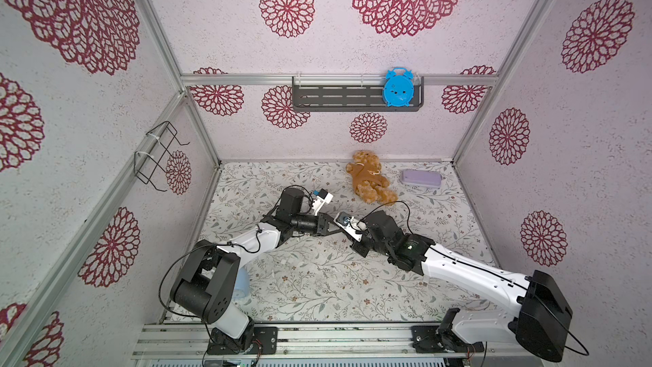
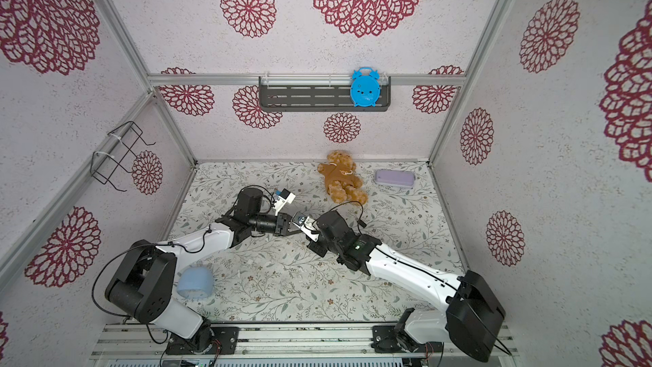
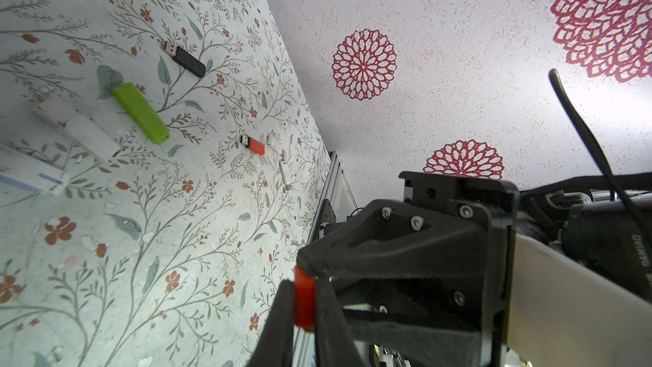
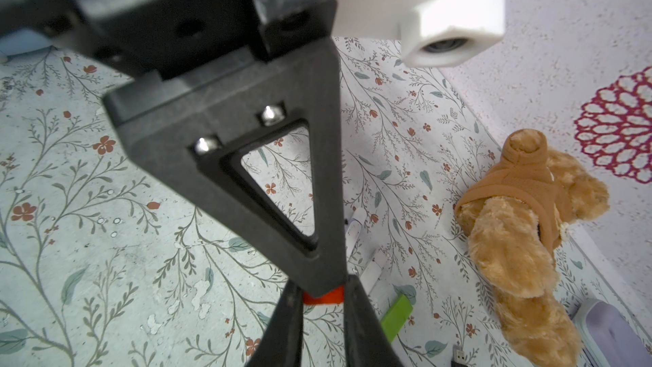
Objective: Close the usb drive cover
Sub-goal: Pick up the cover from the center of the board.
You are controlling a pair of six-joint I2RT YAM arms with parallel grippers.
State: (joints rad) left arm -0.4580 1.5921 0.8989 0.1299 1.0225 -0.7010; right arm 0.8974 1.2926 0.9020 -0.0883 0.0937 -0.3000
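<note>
Two sets of jaws meet above the middle of the bench (image 1: 317, 287): you have the left jaws and the right jaws both pinching the red usb drive (image 3: 304, 303), held clear of the surface. On the bench nearby lie a green drive (image 3: 141, 112) and a black drive (image 3: 185, 58); farther back, the teddy bear (image 1: 368, 178) and purple case (image 1: 421, 178) rest near the wall.

The whole table (image 1: 317, 294) is viewed from high above its near edge in both top views, and the bear (image 4: 522, 224) is shared, from low and close, by both wrist views.
</note>
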